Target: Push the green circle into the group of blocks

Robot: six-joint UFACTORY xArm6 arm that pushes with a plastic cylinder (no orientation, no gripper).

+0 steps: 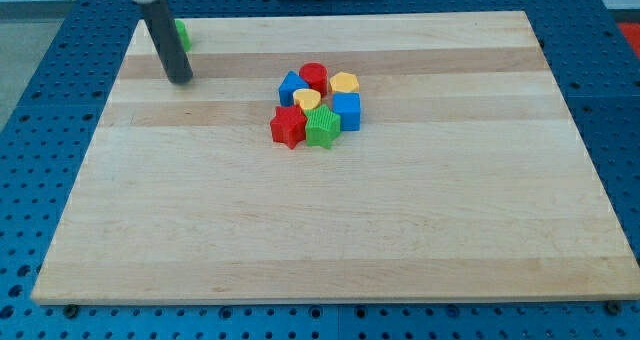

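Camera view: the pale wooden board (330, 220) lies on a blue perforated table (40, 100). The landmark is the group of blocks a little above the board's middle: a red cylinder (313, 76), a blue block (291, 88), a yellow hexagonal block (344, 82), a yellow heart-shaped block (307, 100), a blue cube (346, 110), a red star-shaped block (288, 126) and a green star-shaped block (322, 127), all packed touching.

Well to the view's left of this group, and higher, near the board's top-left corner, sits the green circle (183, 34), mostly hidden behind the dark rod. My tip (180, 79) rests on the board just below the green circle, well apart from the group. The arm carries no jaws; it holds nothing.
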